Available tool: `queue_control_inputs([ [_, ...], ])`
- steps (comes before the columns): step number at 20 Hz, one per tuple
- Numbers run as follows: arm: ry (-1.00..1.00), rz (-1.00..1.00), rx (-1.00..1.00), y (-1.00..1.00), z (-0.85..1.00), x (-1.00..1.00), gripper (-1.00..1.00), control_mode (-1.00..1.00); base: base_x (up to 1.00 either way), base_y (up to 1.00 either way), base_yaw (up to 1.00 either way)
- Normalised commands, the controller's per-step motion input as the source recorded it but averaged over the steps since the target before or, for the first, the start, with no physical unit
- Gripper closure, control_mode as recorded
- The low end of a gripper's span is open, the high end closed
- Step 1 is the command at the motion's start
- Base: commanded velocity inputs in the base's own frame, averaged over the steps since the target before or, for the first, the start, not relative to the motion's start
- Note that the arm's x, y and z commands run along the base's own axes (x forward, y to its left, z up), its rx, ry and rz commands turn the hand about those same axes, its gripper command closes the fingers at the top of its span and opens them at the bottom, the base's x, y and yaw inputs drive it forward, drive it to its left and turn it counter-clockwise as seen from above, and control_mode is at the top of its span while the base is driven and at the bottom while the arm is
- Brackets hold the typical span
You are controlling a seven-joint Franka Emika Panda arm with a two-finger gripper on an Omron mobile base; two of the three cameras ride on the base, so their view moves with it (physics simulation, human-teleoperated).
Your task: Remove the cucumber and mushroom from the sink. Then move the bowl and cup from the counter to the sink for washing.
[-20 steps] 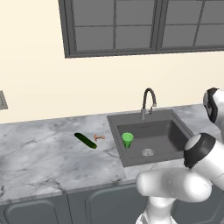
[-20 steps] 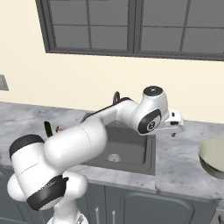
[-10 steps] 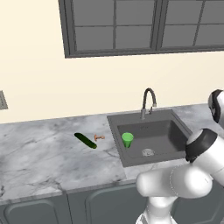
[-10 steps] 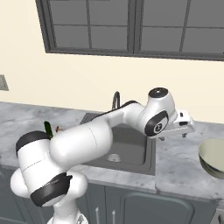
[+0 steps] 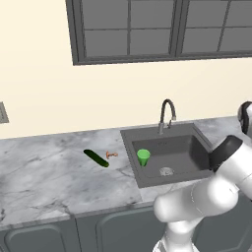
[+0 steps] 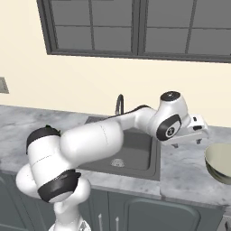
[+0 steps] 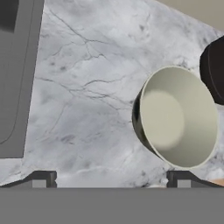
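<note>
With the cup (image 5: 143, 157) already in the sink (image 5: 202, 147), the wide-open, empty claw (image 6: 188, 140) has swung right over the counter (image 7: 87, 78) toward the bowl (image 7: 177, 118), the last item.

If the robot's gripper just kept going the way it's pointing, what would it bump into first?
Probably the bare counter. The open gripper looks down at marbled stone, with the bowl off to one side and the sink to the other. Depth is hard to judge.

window (image 5: 162, 29): dark frame, above | wall outlet (image 6: 3, 85): left wall
</note>
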Motion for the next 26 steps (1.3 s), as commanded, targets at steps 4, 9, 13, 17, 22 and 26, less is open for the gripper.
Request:
queue_control_inputs([
  [4, 0.00, 0.00, 0.00, -0.30, 0.00, -0.01, -1.00, -1.00, 0.00, 0.00, 0.00],
  [9, 0.00, 0.00, 0.00, -0.26, -0.01, 0.00, -1.00, -1.00, 0.00, 0.00, 0.00],
  [13, 0.00, 0.00, 0.00, -0.26, -0.05, 0.00, -1.00, -1.00, 0.00, 0.00, 0.00],
  [17, 0.01, 0.00, 0.00, -0.21, -0.09, 0.02, -1.00, -1.00, 0.00, 0.00, 0.00],
  [22, 0.05, 0.00, 0.00, -0.21, -0.10, 0.04, -1.00, -1.00, 0.00, 0.00, 0.00],
  [26, 0.10, 0.00, 0.00, -0.18, -0.19, 0.11, -1.00, -1.00, 0.00, 0.00, 0.00],
])
